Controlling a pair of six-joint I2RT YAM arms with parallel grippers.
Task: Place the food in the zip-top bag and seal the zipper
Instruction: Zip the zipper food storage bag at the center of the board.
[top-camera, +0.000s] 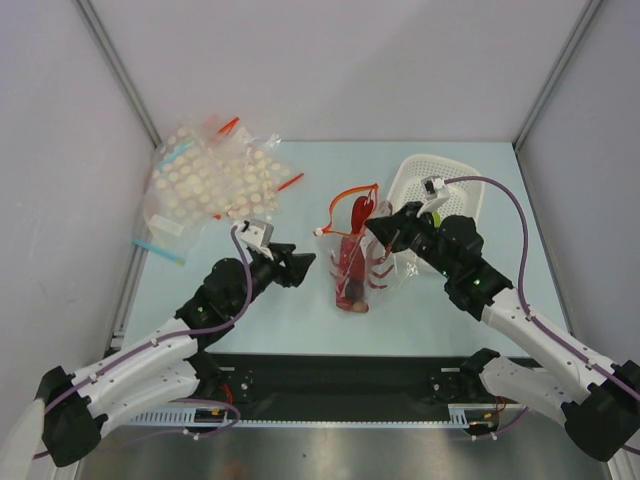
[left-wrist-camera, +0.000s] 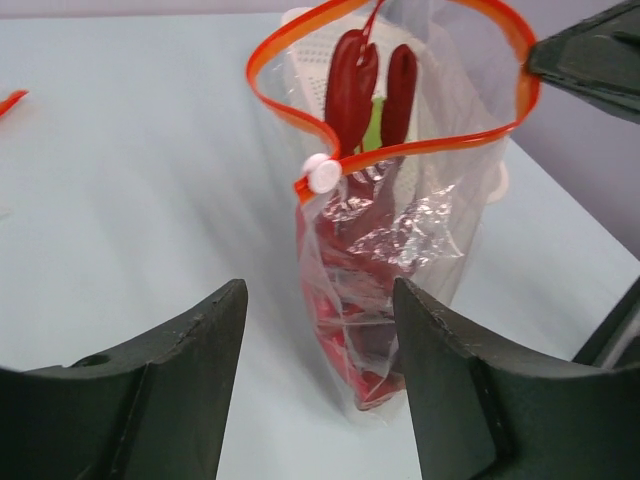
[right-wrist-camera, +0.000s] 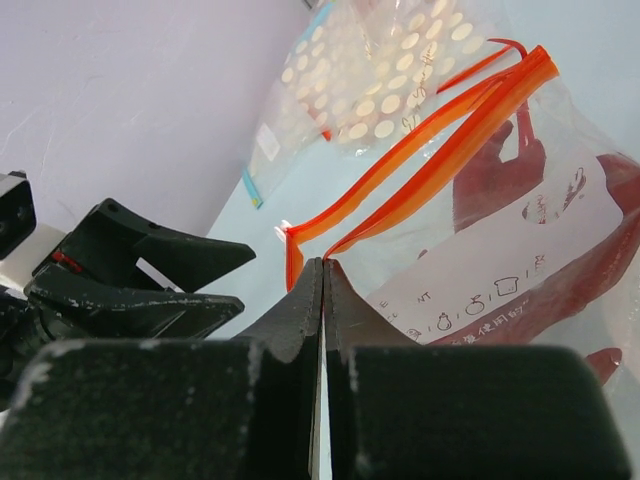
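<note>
The red toy lobster (top-camera: 352, 268) is inside the clear zip-top bag (top-camera: 345, 240), tail down and claws toward the mouth. The bag's mouth gapes, with its red-orange zipper (top-camera: 352, 194) looped open. My right gripper (top-camera: 380, 228) is shut on the bag's mouth edge by the zipper (right-wrist-camera: 440, 150) and holds it up. In the right wrist view the lobster (right-wrist-camera: 590, 270) shows around the bag's white label. My left gripper (top-camera: 306, 264) is open and empty, just left of the bag. In the left wrist view the bag (left-wrist-camera: 420, 230), the lobster (left-wrist-camera: 352, 85) and a white slider (left-wrist-camera: 323, 172) lie ahead of the open gripper (left-wrist-camera: 320, 290).
A white perforated basket (top-camera: 445, 180) stands behind the right gripper, with something green at its front. A heap of clear bags printed with cream dots (top-camera: 210, 180) lies at the back left, and a blue-strip bag (top-camera: 160, 246) lies beside it. Grey walls enclose the table.
</note>
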